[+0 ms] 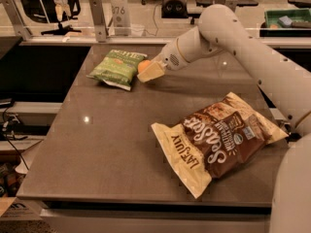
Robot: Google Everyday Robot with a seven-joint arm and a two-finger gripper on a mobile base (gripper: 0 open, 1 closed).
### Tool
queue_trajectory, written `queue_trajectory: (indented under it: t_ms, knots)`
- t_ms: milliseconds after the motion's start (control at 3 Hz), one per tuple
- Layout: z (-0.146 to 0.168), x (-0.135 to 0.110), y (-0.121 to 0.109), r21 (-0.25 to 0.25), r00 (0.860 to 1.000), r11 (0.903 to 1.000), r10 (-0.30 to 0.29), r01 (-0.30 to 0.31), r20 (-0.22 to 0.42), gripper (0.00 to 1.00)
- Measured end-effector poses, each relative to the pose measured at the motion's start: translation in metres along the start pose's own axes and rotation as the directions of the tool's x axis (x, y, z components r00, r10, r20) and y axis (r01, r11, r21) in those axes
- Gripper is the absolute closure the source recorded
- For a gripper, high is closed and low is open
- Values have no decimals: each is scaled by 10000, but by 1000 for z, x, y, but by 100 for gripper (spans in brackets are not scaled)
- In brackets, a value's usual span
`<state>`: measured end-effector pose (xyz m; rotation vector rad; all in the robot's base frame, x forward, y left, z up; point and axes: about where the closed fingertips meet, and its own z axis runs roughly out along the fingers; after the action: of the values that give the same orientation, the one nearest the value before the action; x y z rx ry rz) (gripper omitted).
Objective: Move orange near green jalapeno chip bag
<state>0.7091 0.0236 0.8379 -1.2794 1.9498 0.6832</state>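
The green jalapeno chip bag point(116, 68) lies flat on the far left part of the table point(112, 130). The orange point(143, 65) is small and round; it sits between the cream fingers of my gripper point(147, 71), right beside the bag's right edge. The gripper is shut on the orange, low over the table. Only part of the orange shows behind the near finger. My white arm point(243, 47) reaches in from the right.
A larger brown-and-cream chip bag point(216, 140) lies at the front right of the table. Behind the table's far edge stand metal posts point(97, 18), a glass partition and a green bin point(286, 19) at the far right.
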Motion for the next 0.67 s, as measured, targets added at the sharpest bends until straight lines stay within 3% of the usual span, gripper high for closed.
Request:
queue_trajectory:
  t_ms: [667]
  knots:
    - [3, 4, 0, -322, 9970, 9994, 109, -85, 770, 59]
